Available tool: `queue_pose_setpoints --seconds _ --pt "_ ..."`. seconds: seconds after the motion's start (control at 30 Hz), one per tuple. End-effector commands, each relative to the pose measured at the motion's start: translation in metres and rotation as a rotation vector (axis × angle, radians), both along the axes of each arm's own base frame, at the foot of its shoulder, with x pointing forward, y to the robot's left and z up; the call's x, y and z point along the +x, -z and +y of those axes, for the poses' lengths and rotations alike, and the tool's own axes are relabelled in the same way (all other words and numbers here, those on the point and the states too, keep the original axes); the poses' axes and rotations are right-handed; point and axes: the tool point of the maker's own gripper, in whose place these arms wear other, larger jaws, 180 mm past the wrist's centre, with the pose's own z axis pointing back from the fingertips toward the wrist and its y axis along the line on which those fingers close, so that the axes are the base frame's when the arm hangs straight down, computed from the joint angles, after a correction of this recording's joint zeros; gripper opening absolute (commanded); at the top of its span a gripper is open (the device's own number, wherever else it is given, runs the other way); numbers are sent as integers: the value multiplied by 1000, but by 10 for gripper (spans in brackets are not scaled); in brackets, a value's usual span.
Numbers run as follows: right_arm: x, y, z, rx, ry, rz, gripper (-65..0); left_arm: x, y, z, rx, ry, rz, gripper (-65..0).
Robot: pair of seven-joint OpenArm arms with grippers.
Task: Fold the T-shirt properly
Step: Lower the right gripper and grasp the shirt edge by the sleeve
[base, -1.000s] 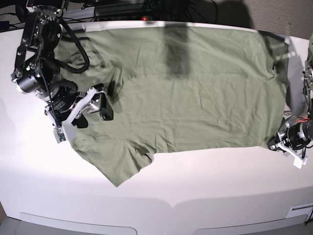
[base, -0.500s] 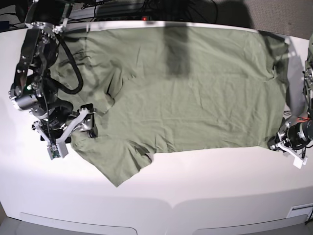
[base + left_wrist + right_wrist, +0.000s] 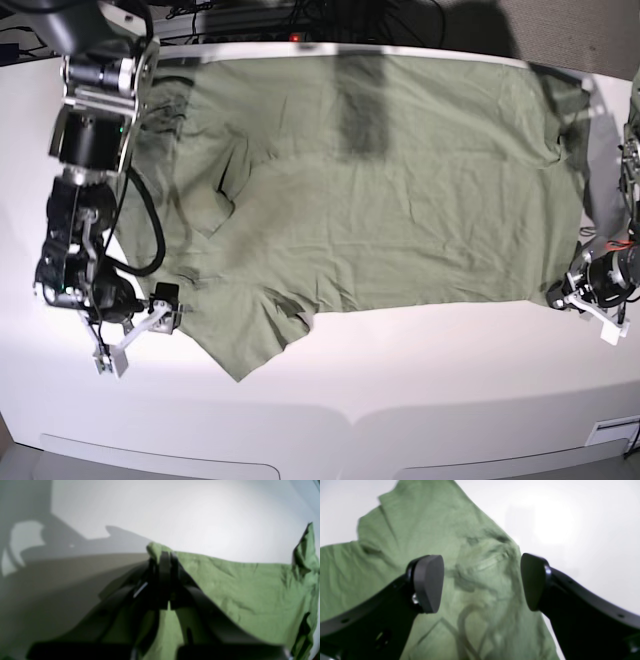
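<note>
T-shirt (image 3: 400, 190) hem corner in closed left pincer (image 3: 163, 562), right pincer (image 3: 482, 582) agape over sleeve edge, bare table (image 3: 420, 380) alongside

bare table (image 3: 420, 370) along front, T-shirt (image 3: 400, 190) covering middle

Bright overhead glare, blurred wrist views

A corner of the wrinkled sage-green cotton T-shirt (image 3: 237, 585) is seen pinched between the closed black fingers of the left gripper (image 3: 163, 557), a small tuft of cloth poking out just beyond the fingertips. The fabric is spread to the right of the gripper and beneath it. A smooth white tabletop (image 3: 187, 515) is seen beyond the fingertips, crossed by grey shadows to the left.
</note>
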Motion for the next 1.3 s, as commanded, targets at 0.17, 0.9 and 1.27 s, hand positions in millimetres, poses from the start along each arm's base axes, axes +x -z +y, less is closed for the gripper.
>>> queue_pose_setpoints --seconds 0.17,0.9,1.27 --pt "37 -14 -20 1 46 30 -176 17 -24 9 2 -16 -73 -650" --pt "-7 68 -40 153 68 249 -179 20 -27 8 -17 -30 -86 -650" --pt "-7 60 -15 271 -17 238 -180 20 -27 8 -17 -29 -86 -650"
